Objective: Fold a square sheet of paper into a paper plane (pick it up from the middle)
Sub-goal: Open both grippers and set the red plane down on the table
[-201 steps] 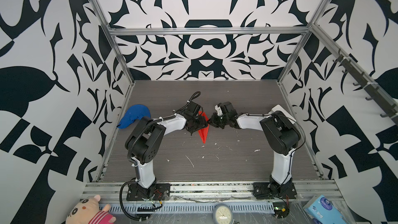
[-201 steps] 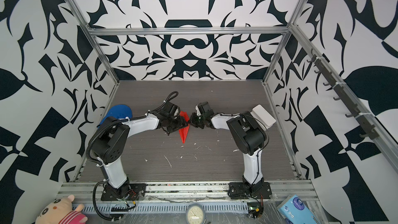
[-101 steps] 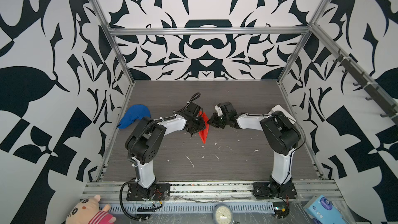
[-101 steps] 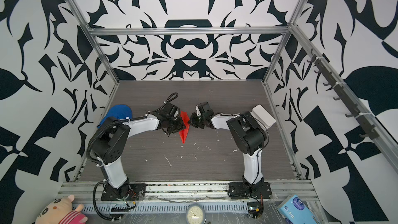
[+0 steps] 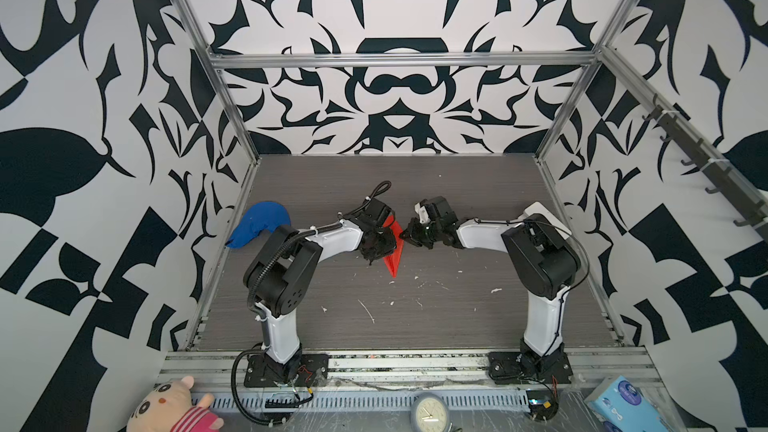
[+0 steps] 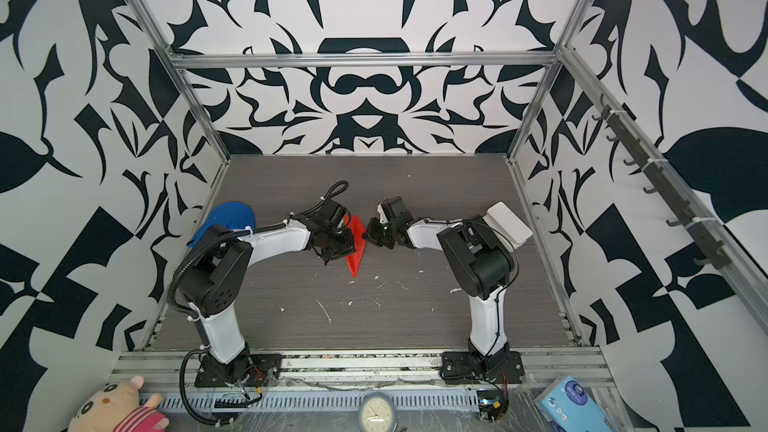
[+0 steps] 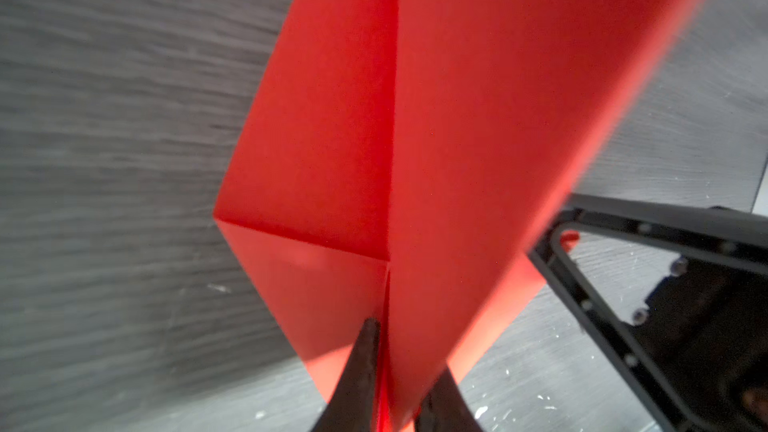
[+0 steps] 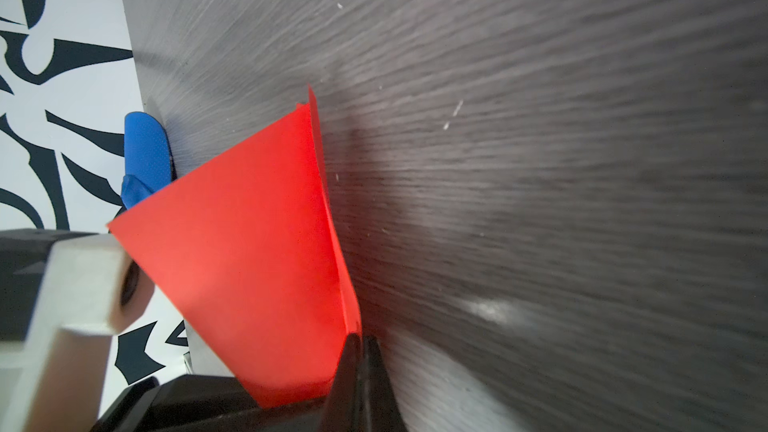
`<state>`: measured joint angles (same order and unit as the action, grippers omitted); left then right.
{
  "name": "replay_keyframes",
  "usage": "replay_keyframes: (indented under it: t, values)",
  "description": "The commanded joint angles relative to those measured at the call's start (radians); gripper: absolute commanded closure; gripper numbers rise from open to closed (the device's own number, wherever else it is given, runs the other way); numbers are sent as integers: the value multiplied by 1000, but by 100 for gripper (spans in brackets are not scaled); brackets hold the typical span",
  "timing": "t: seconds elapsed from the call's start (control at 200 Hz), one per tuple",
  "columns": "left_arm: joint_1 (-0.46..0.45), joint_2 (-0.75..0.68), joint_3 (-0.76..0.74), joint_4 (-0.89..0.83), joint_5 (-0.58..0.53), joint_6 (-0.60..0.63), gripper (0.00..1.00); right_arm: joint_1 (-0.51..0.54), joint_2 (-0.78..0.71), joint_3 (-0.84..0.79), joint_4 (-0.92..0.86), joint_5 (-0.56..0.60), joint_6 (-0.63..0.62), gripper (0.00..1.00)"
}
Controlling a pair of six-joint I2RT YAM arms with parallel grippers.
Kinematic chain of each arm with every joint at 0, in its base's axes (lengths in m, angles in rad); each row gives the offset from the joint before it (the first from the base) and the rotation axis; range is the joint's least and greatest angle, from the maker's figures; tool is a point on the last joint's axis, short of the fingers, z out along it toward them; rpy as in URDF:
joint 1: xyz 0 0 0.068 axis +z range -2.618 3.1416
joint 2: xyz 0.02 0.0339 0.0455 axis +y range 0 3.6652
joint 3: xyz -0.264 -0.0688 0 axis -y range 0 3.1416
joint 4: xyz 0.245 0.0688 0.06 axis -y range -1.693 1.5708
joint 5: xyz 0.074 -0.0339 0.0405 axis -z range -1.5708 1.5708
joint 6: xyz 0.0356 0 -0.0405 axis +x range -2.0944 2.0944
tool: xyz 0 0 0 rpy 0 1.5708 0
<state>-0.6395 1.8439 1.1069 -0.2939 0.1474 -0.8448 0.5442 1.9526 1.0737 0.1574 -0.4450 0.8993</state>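
Red paper plane well right of the blue cloth, between 2 grippers. Left gripper on the cloth side, fingers astride the centre fold, narrow gap showing; pinched or not, cannot tell. Right gripper on the side away from the cloth, clamped tight on 1 edge.

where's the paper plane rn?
Near the centre in both top views: the paper plane is between the left gripper and the right gripper, well right of the blue cloth.
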Motion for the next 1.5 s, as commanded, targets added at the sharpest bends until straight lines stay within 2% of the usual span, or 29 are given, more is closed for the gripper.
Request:
replay_keyframes:
  t: [0.0,0.115,0.18,0.28,0.35,0.48,0.615,0.78,1.08,1.195,1.49]
  values:
    - [-8,23,30,-49,-18,-4,84,-5,-29,6,5,1,-5,100]
    - [-8,26,43,-70,-34,-3,92,-6,-34,8,5,-6,-5,100]
    - [-8,22,55,-95,-55,1,96,-8,-49,4,8,-10,-9,95]
    - [-9,13,69,-130,-88,7,100,-25,-100,-18,7,6,-25,83]
    - [-9,2,82,-167,-117,15,100,-44,-150,-47,4,29,-41,70]
    - [-9,-16,133,-272,-209,45,100,-88,-264,-106,-30,115,-100,56]
    - [-8,0,216,-372,-302,85,100,-116,-376,-140,-114,254,-184,51]
    - [10,131,402,-484,-363,141,100,-146,-446,-162,-163,329,-230,51]
    - [43,381,768,-629,-351,263,98,-160,-430,-176,-158,281,-216,55]
    - [44,410,788,-620,-316,288,94,-159,-426,-189,-146,266,-208,56]
    - [55,468,808,-597,-251,282,93,-158,-420,-199,-139,244,-200,59]
